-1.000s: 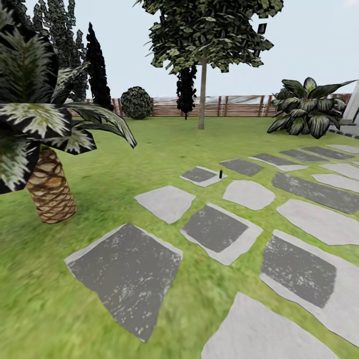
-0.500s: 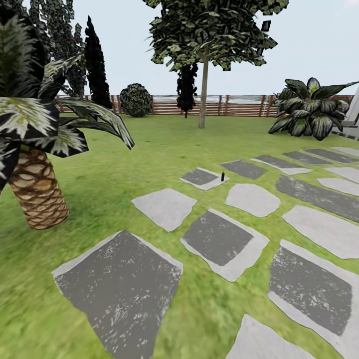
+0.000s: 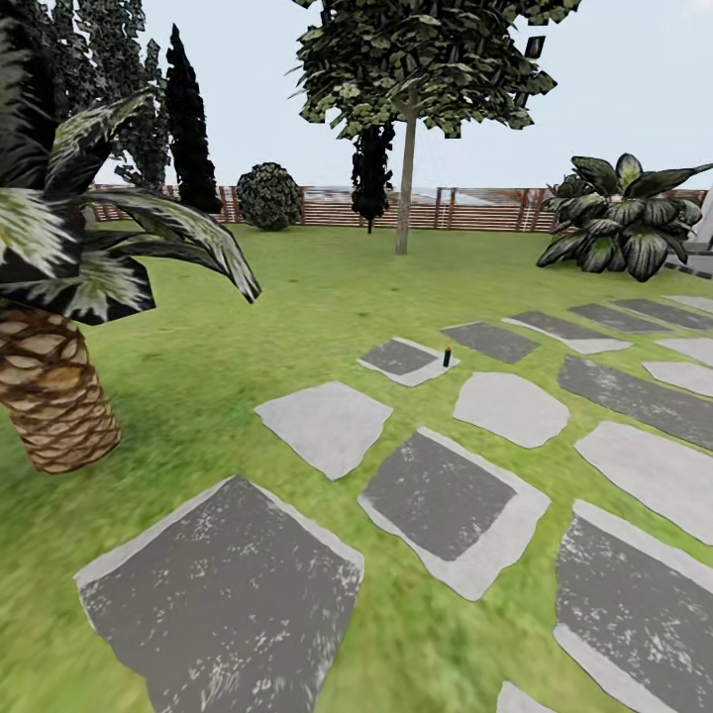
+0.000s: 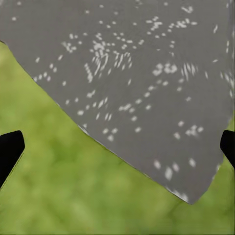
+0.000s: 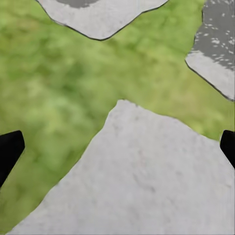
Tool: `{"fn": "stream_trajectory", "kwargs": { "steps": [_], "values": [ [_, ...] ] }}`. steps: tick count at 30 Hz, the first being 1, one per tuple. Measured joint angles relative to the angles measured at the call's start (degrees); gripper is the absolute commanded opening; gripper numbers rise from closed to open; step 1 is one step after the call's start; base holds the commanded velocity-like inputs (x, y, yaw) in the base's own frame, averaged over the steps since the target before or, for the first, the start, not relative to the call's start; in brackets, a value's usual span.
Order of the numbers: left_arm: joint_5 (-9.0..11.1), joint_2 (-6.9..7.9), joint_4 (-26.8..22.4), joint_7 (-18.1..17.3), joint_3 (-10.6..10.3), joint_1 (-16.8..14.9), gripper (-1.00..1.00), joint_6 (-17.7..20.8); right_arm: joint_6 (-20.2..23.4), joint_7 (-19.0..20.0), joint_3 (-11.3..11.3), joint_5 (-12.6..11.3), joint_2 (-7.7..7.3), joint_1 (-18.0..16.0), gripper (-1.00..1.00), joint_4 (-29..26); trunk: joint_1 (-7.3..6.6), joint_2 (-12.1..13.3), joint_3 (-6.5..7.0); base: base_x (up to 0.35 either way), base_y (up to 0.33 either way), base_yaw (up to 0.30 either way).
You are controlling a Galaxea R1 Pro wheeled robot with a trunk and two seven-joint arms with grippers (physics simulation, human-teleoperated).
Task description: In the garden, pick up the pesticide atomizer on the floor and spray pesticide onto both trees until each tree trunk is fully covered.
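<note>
Tiny dark upright pesticide atomizer (image 3: 447, 356) standing at right edge of dark grey paving slab (image 3: 401, 357), likely light, rigid, slick and easily toppled, best pinched low round body; left gripper (image 4: 117, 147) and right gripper (image 5: 117, 147) fingertips spread wide, empty

The location is an outdoor garden: a wide green grass lawn (image 3: 297, 297) extends to a brown horizontal-slat wooden fence (image 3: 475, 209) under open pale sky. Irregular grey stone paving slabs (image 3: 451, 500) are set into the grass. Planting includes a tall tree with a smooth straight trunk (image 3: 404, 178), a short palm with a scaly brown trunk (image 3: 54, 391), a round dark bush (image 3: 269, 197) and a broad-leaved shrub (image 3: 619, 216).
</note>
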Motion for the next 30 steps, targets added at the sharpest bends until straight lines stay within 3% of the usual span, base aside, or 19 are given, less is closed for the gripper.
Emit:
{"fn": "stream_trajectory", "kwargs": {
  "steps": [30],
  "values": [
    [-0.09,-0.07,0.0,0.0,-0.05,0.0,1.0,0.0,-0.01,-0.09,0.0,0.0,0.0,0.0,1.0,0.02,0.0,0.0,0.0,0.339,0.0,-0.042]
  ]
}}
